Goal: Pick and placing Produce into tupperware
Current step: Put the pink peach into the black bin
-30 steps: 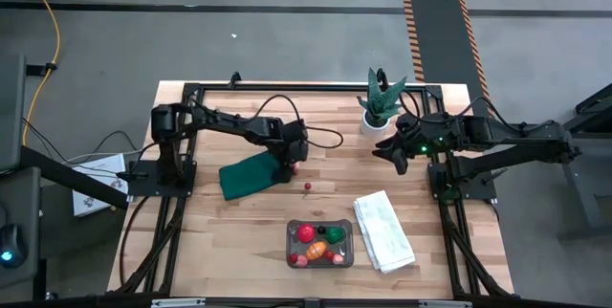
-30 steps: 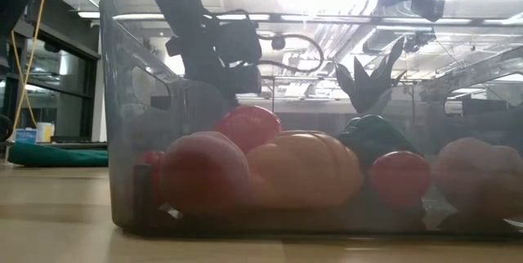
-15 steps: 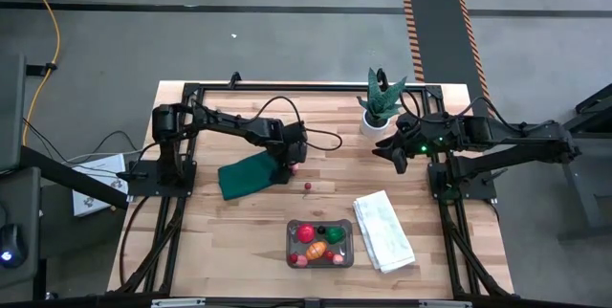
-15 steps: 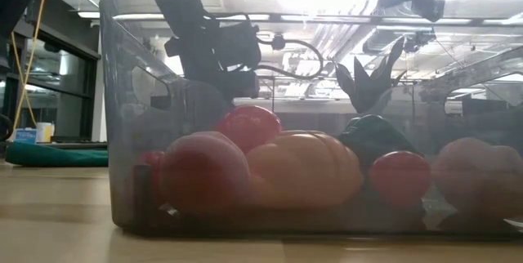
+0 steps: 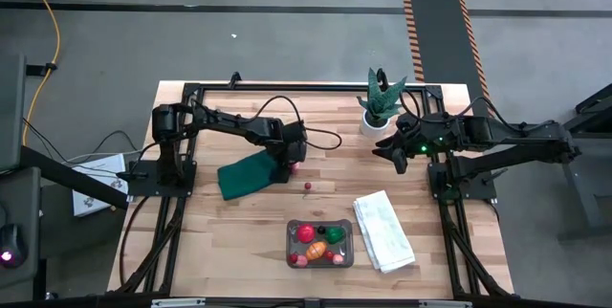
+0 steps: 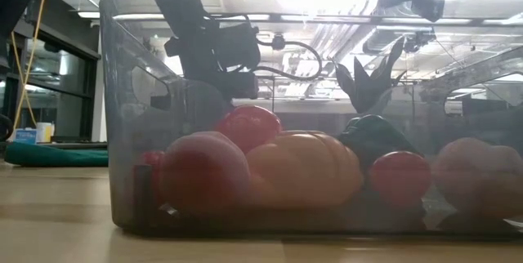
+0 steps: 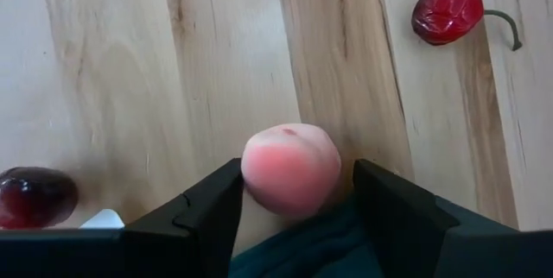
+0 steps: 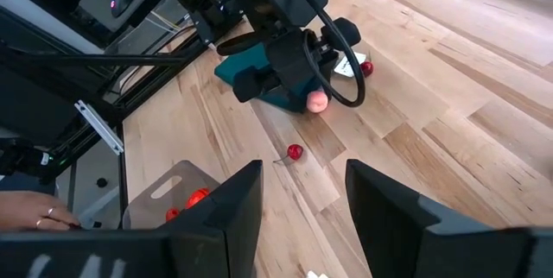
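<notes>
Your left gripper is down at the table with a pink peach-like fruit sitting between its fingers. The jaws look spread to about the fruit's width; I can't tell whether the pads are pressing it yet, so don't count it as held. The dark green cloth lies right under and behind the fingers, so they may snag its edge when they close.

Step in hand: grasping this fruit. Next move, as I read it: close until it's firm, lift straight up clear of the cloth, then carry it toward the table's front edge, to the tupperware.

Two more loose pieces sit nearby on the wood: a small red one with a stem and a dark red one. They're apart from the fingers, not in the way.

The tupperware already has several pieces in it, with the folded white towel just beside it.

Your right gripper hangs parked near the potted plant, jaws apart, nothing in them.
</notes>
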Controlling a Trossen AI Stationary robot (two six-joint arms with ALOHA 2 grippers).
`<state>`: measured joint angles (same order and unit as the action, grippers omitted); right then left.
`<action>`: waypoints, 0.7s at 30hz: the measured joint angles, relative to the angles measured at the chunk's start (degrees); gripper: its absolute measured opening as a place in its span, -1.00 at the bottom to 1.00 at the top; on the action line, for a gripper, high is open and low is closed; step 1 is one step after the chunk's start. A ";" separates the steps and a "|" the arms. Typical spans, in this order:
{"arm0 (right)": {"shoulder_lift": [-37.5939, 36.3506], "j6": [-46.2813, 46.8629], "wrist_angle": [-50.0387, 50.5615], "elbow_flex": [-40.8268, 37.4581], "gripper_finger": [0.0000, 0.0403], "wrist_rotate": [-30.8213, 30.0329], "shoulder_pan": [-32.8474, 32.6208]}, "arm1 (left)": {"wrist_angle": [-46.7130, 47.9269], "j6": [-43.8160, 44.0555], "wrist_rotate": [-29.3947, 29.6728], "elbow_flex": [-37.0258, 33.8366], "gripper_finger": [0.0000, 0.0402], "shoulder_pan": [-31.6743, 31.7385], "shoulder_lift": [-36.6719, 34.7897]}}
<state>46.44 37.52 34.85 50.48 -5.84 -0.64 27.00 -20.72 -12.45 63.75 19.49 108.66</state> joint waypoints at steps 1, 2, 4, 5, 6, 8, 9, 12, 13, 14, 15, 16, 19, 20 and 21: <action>0.00 0.00 0.00 0.00 -0.22 -0.01 0.00 | 0.02 0.20 0.00 0.00 0.00 0.00 0.00; 0.01 0.00 0.00 0.00 -0.22 -0.03 0.00 | 0.01 0.48 0.02 0.00 -0.04 0.00 0.00; 0.00 0.00 0.00 0.00 -0.22 -0.03 0.00 | 0.02 1.27 0.04 0.00 -0.12 0.00 0.00; 0.00 0.00 0.00 0.00 -0.22 -0.05 0.00 | 0.02 1.47 0.02 0.00 -0.15 0.00 0.00; 0.00 0.00 0.00 0.00 -0.22 -0.05 0.00 | 0.02 1.47 -0.07 0.00 -0.18 0.02 0.00; 0.00 -0.02 0.01 0.00 -0.22 -0.05 0.00 | 0.04 1.50 -0.17 0.00 -0.23 0.02 0.00; 0.00 -0.05 0.01 0.00 -0.22 -0.05 0.00 | 0.04 1.57 -0.19 0.00 -0.25 0.02 0.00; 0.00 -0.24 0.02 0.00 -0.22 -0.07 0.00 | 0.21 2.40 -0.38 0.10 -0.29 0.02 0.00; 0.00 -0.26 0.02 0.00 -0.22 -0.07 0.00 | 0.46 2.99 -0.52 0.30 -0.30 0.02 0.00; 0.00 -0.28 0.02 0.00 -0.22 -0.07 0.00 | 0.67 3.20 -0.80 0.54 -0.30 0.00 0.02; 0.00 -0.29 0.00 0.00 -0.22 -0.07 0.00 | 0.64 3.20 -0.87 0.89 -0.30 -0.02 0.02; 0.02 -0.33 0.02 0.00 -0.22 -0.09 0.00 | 0.45 3.17 -0.87 1.30 -0.29 -0.03 0.02; 0.00 -0.43 0.02 0.00 -0.22 -0.18 0.00 | 0.29 3.16 -0.87 2.53 -0.28 -0.06 0.02; 0.00 -0.45 0.02 0.00 -0.22 -0.18 0.00 | 0.28 3.16 -0.85 2.93 -0.27 -0.04 0.02; 0.00 -0.46 0.02 0.00 -0.22 -0.19 0.00 | 0.22 3.16 -0.85 3.35 -0.27 -0.04 0.02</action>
<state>46.44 37.06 34.87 50.48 -6.03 -0.64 27.23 -17.56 -13.30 67.10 19.44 108.68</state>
